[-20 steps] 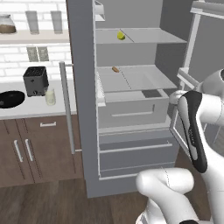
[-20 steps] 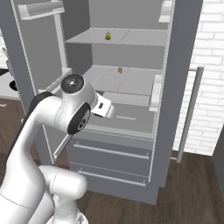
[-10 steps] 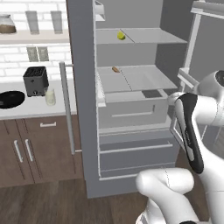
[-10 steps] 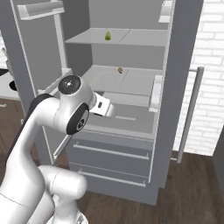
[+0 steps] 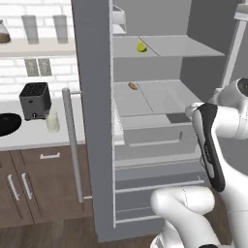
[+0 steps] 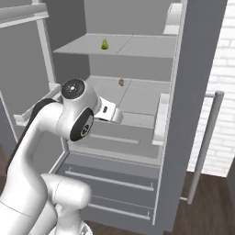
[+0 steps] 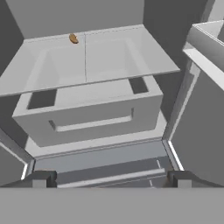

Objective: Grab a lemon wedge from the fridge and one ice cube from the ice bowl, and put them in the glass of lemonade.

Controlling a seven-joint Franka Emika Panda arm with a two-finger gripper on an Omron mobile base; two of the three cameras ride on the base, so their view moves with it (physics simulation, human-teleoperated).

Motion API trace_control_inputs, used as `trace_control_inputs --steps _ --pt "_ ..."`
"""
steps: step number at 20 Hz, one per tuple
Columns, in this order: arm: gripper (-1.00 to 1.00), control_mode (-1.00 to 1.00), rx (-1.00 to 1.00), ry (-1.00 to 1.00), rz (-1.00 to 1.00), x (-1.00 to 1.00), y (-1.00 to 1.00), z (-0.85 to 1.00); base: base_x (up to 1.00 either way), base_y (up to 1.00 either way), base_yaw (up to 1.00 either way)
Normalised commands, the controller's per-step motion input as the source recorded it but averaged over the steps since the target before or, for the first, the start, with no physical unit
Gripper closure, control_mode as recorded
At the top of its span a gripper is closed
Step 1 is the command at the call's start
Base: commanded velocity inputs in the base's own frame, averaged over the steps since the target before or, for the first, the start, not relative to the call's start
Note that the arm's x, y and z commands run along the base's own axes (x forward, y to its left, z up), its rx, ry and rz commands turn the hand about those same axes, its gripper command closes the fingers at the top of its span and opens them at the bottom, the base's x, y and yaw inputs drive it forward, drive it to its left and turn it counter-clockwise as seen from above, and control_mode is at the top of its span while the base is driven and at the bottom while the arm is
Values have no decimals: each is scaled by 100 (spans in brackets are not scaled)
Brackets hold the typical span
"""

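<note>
I see the fridge (image 5: pixel 97 121) standing open, with the lemon wedge (image 5: pixel 141 47) lying on its upper shelf and a small brown-orange food item (image 5: pixel 132 85) on the shelf below. My gripper (image 7: pixel 109 178) is spread wide and empty, facing the fridge's lower bin. On the counter at left the glass of lemonade (image 5: pixel 52 122) stands just right of the toaster (image 5: pixel 35 100), near the ice bowl (image 5: pixel 8 124).

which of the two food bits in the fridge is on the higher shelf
The lemon wedge, yellow-green, sits on the upper shelf. The small brown-orange food item lies one shelf below, and is oblong.
</note>
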Motion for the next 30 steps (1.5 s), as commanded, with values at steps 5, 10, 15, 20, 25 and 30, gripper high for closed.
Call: trace_control_inputs --steps 5,10,15,20,25,30 --pt "-100 100 0 0 0 0 0 0 83 10 1" --pt "-100 100 0 0 0 0 0 0 66 35 1" --pt "-100 100 0 0 0 0 0 0 35 39 2" --pt "-100 -100 0 -1 0 0 4 7 27 6 -5" --pt "-100 -100 0 -26 0 -28 19 91 0 0 0" --pt "-100 -100 0 -32 3 -25 17 100 0 0 0"
